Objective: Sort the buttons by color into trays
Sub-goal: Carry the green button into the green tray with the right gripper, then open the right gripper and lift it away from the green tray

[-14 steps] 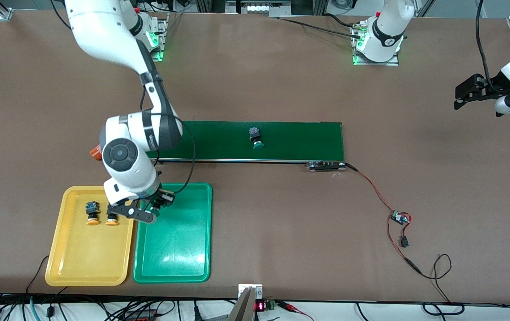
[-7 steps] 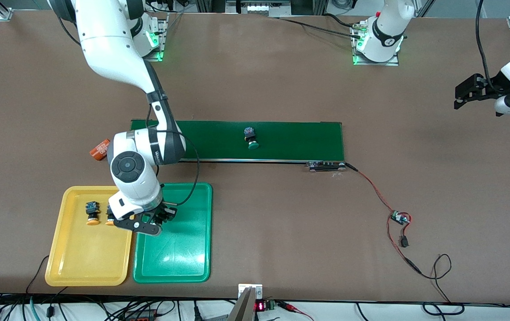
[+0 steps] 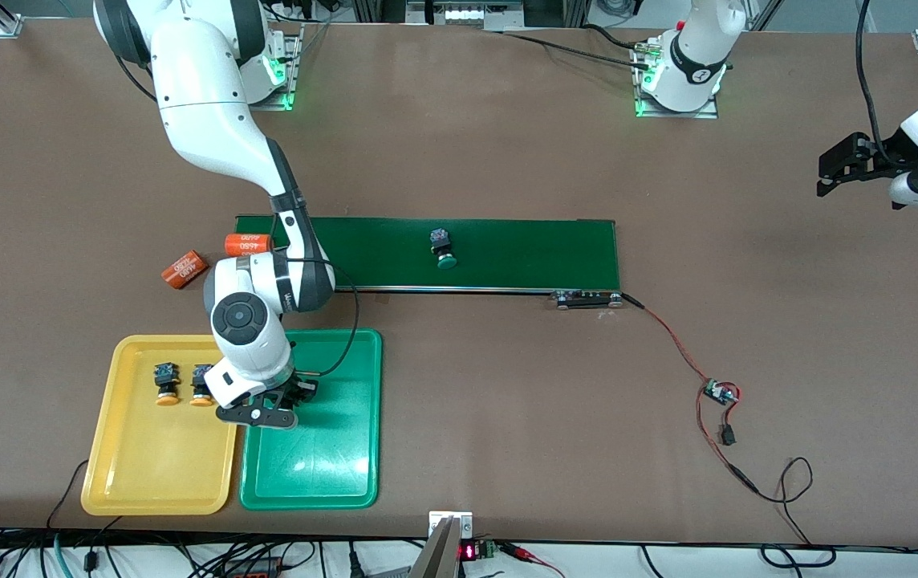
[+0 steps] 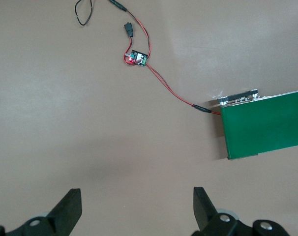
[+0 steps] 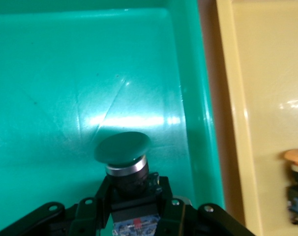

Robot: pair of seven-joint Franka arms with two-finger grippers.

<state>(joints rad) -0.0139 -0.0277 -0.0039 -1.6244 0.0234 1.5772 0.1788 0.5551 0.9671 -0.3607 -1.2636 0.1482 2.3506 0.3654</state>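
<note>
At 7 o'clock on the table as your front cam sees it: yellow tray [image 3: 156, 482], two btns in its upper part. First yellow-cap btn [image 3: 165, 383] and second yellow-cap btn [image 3: 201, 385] lie side by side, caps toward 6 o'clock.

Up at 12 o'clock from that tray, one orange cylinder [image 3: 184, 269] lies on bare table. A second orange cylinder [image 3: 248, 243] is on the end of the dark-green belt [image 3: 523, 253].

Now your right gripper [image 3: 266, 413]: it's over the green tray [image 3: 322, 470], close to the tray wall next to the yellow one. Fingers are pinched on the dark body of a green-cap btn [image 5: 122, 147], cap sticking out ahead of the fingertips toward the tray floor. Can't tell whether the cap touches the floor.

Belt runs 9 to 3 across mid-table. Another green-cap btn on belt [image 3: 443, 247] lies near its middle, cap toward 6 o'clock.

At 4 o'clock from the belt's end, a red wire leads to a small circuit board [image 3: 720, 393].

Out at 3 o'clock, the left gripper [image 3: 828, 172] hangs over bare table at the left arm's end, fingers spread wide, nothing in them. That arm's waiting.
</note>
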